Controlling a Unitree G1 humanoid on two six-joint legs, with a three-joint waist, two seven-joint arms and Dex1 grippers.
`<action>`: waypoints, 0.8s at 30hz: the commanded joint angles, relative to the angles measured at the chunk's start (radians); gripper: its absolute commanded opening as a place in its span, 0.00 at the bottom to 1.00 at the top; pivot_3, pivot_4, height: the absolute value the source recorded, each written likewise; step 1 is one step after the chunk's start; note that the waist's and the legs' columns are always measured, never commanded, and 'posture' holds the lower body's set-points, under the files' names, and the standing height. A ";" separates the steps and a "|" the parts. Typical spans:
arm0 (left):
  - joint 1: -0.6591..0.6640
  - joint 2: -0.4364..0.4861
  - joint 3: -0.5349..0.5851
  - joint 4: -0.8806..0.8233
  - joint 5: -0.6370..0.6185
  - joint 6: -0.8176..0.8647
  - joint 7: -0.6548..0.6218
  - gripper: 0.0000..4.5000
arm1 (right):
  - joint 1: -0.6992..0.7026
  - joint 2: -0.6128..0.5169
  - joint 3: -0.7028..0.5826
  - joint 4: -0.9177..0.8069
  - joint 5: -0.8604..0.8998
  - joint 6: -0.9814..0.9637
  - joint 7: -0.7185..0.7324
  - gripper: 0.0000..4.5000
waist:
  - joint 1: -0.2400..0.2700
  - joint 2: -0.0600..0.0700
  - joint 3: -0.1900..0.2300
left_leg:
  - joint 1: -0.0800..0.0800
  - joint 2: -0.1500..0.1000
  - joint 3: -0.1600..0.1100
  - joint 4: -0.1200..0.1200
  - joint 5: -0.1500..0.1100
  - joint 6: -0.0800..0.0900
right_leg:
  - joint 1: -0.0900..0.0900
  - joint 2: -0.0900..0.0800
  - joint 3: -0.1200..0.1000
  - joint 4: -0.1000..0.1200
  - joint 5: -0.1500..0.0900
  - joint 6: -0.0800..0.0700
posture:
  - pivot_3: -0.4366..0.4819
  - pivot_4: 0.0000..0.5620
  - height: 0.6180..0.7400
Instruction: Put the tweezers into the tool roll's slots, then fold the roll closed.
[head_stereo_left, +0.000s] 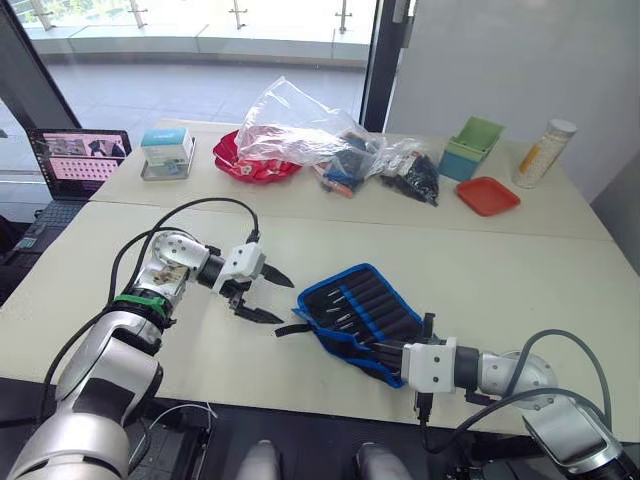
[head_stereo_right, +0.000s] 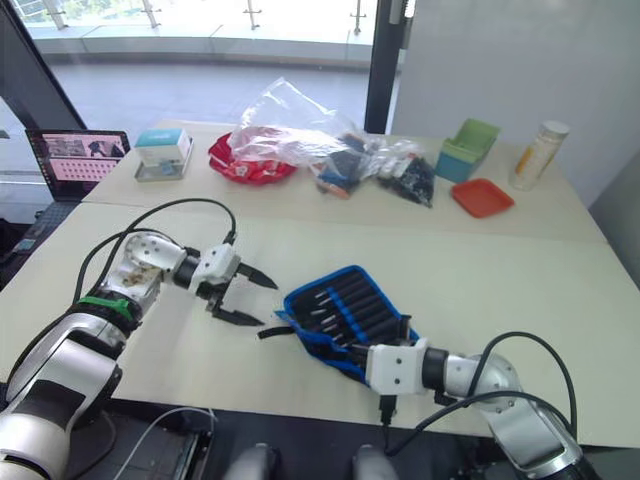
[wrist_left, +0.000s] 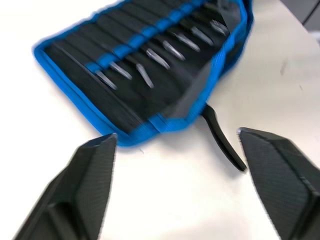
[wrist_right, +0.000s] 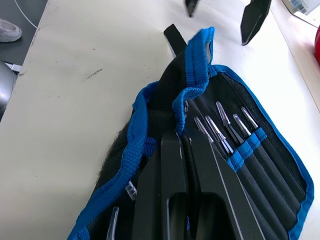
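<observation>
Right tool (wrist_right: 186, 150): lower right of the head view, forearm lying low along the tabletop (head_stereo_left: 480, 270); flat black fingers pressed together, pinching the near blue-edged flap of the tool roll (head_stereo_left: 358, 315).
Tool roll: centre of the frame, open on the pale tabletop; black woven fabric, bright blue binding, thin black strap (wrist_left: 222, 141) trailing from its left end.
Tweezers (wrist_left: 157, 57): slim, silvery-tipped, seated side by side in the slots (wrist_right: 260, 170).
Left tool (head_stereo_left: 262, 296): left of centre, elbow bent, wedge-shaped textured fingers spread wide, just beside the strap end.
</observation>
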 joint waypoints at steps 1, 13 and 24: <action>-0.033 -0.055 0.049 0.059 0.027 -0.089 -0.003 0.90 | -0.009 0.010 -0.016 -0.028 -0.006 0.017 -0.009 0.00 | 0.008 0.000 0.000 | 0.000 0.000 0.000 0.000 0.000 0.000 | 0.000 0.000 0.000 0.000 0.000 0.000 | 0.48 0.27 0.86; -0.067 -0.183 0.172 0.184 0.136 -0.121 -0.003 0.49 | 0.012 0.017 -0.025 -0.071 -0.022 0.057 -0.015 0.00 | 0.006 0.000 0.000 | 0.000 0.000 0.000 0.000 0.000 0.000 | 0.000 0.000 0.000 0.000 0.000 0.000 | 0.48 0.27 0.86; -0.055 -0.161 0.102 0.152 0.146 -0.153 -0.003 0.01 | 0.019 0.018 -0.019 -0.065 -0.061 0.047 -0.029 0.00 | 0.005 0.000 0.000 | 0.000 0.000 0.000 0.000 0.000 0.000 | 0.000 0.000 0.000 0.000 0.000 0.000 | 0.48 0.27 0.86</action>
